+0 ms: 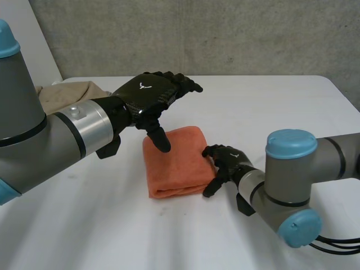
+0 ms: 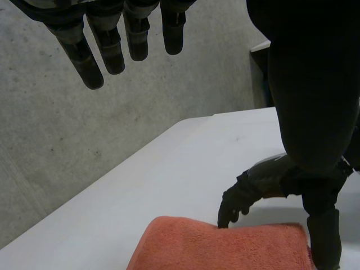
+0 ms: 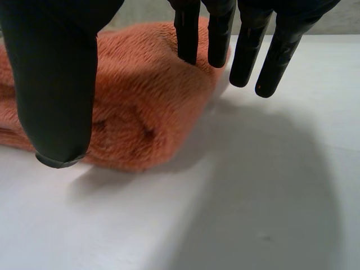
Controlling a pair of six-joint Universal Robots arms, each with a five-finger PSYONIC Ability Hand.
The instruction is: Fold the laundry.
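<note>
One orange towel (image 1: 174, 163), one beige cloth (image 1: 67, 94); left hand (image 1: 149, 95) above, right hand (image 1: 225, 159) touching the towel, its fingers (image 3: 188, 34) bent.

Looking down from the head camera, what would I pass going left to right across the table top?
Crumpled beige cloth → folded orange towel → the robot's right hand, fingers touching the towel's right edge.
</note>
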